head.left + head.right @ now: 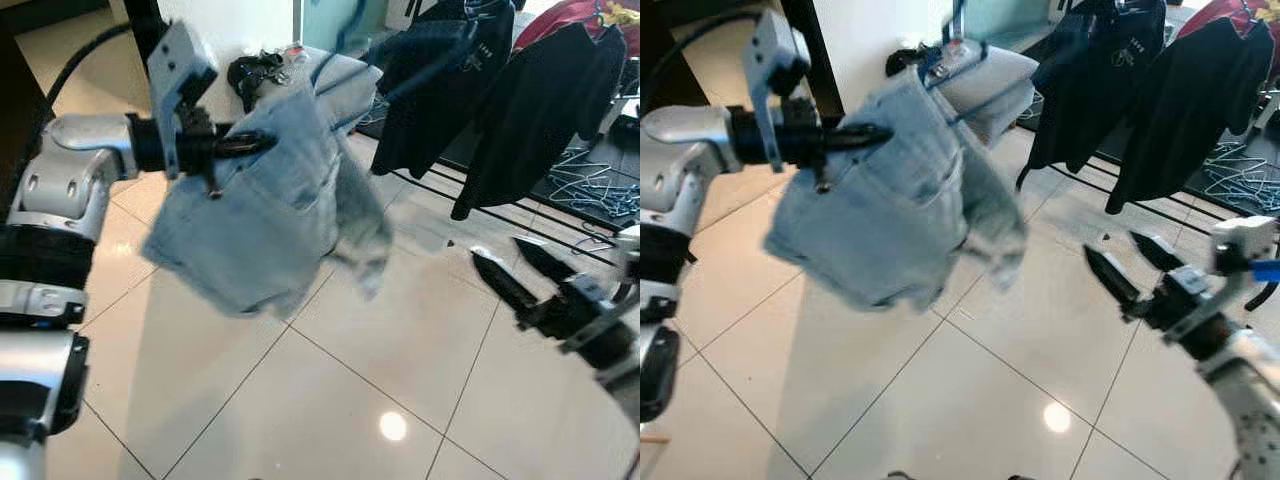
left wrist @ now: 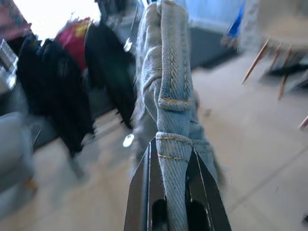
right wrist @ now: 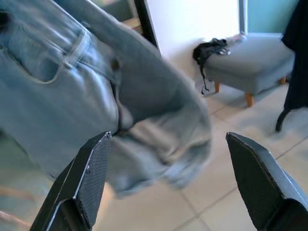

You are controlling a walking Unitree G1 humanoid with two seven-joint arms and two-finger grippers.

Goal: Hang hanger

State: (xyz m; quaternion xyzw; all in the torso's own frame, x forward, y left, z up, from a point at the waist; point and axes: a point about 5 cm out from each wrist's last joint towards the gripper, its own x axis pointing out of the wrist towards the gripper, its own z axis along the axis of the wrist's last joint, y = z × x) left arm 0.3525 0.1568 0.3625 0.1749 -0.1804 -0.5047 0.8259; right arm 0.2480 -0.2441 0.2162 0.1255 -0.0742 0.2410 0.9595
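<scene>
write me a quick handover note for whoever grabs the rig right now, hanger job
Left gripper: fingers shut on the waistband of the light denim shorts, held up in the air; the left wrist view shows the band pinched between both fingers.
Right gripper: fingers wide open, holding nothing, low and to the right of the shorts.
Hanger: a hook shows above the shorts, blurred, so how the shorts sit on it cannot be told.
Clothes rack: black garments hang on it at the far right, ahead of the robot.
Done: the shorts are picked up.
Left: carry them to the rack, hook the hanger on, let go.
</scene>
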